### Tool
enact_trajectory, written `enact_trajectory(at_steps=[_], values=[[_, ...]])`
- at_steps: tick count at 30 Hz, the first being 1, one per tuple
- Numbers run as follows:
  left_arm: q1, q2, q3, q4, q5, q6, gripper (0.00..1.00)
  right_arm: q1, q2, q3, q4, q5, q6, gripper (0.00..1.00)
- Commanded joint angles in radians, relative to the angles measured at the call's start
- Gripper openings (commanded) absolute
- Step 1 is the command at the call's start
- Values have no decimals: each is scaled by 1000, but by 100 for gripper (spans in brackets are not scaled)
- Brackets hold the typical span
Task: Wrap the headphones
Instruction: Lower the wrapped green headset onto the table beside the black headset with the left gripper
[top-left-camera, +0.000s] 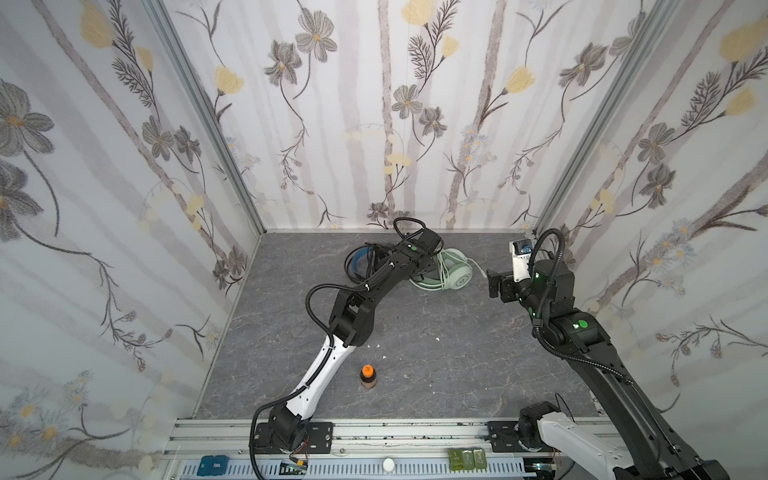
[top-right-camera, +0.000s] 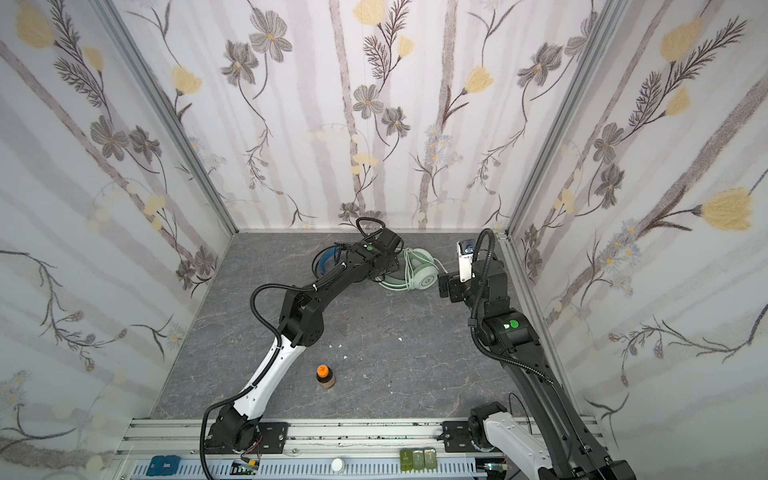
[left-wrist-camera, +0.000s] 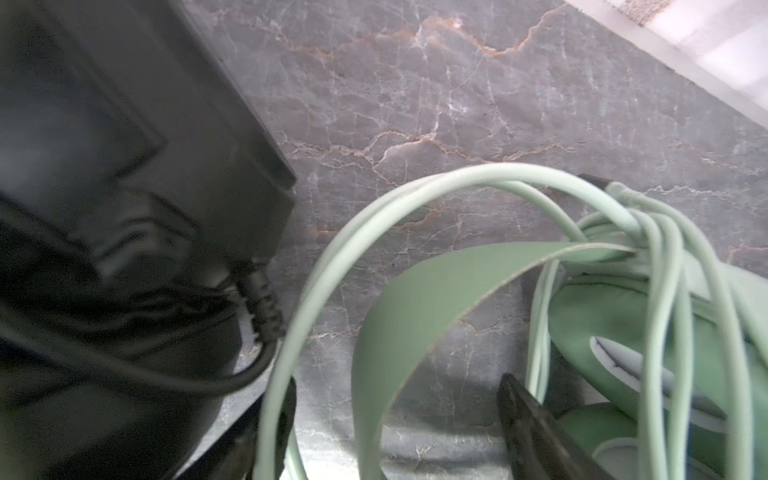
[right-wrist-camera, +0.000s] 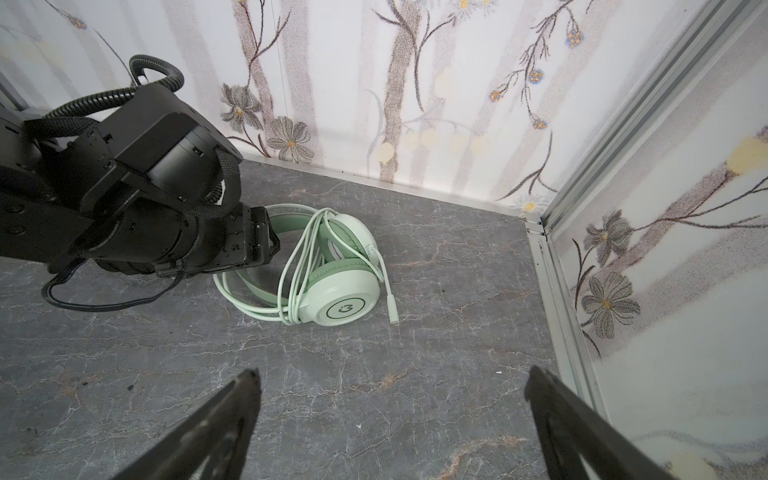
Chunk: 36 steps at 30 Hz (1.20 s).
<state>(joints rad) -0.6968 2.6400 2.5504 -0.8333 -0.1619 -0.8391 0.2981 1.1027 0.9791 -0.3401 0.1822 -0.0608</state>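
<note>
The mint green headphones (top-left-camera: 455, 277) (top-right-camera: 420, 276) (right-wrist-camera: 343, 305) lie at the back of the table, with their white-green cable (right-wrist-camera: 291, 266) looped round the band and cups. My left gripper (left-wrist-camera: 399, 407) stands open over them. The green headband (left-wrist-camera: 415, 299) and a loop of cable (left-wrist-camera: 291, 332) pass between its jaws, and neither is pinched. The black headphones (top-left-camera: 356, 262) (top-right-camera: 324, 262) (left-wrist-camera: 104, 199) lie just left of the mint ones, partly under my left arm. My right gripper (right-wrist-camera: 390, 395) (top-left-camera: 493, 283) hangs open to the right of the mint headphones, with only bare table between its fingers.
A small orange-capped bottle (top-left-camera: 368, 376) (top-right-camera: 325, 377) stands near the front of the grey marble table (top-left-camera: 436, 365). Floral walls close in the back and both sides. The cable's plug (right-wrist-camera: 392, 313) lies on the table towards the right wall.
</note>
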Motion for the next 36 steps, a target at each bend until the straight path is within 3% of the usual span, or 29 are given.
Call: enact_trajectory(at_steps=[1,12,26,32,36], values=[[-6,-35,-10,6,-17,20,85,1,-5,1,46,-7,-1,100],[-6,-77,-124,88,26,-6,89,0,-86,-38,52,3,-6,100],[-15,-47,-106,-82,74,-117,93,1,-85,-59,62,-5,-8,100],[-18,-41,-87,-193,56,-91,93,1,-94,-73,71,-7,-8,100],[-27,-45,-73,-183,76,-12,92,0,-110,-93,75,-6,-8,100]])
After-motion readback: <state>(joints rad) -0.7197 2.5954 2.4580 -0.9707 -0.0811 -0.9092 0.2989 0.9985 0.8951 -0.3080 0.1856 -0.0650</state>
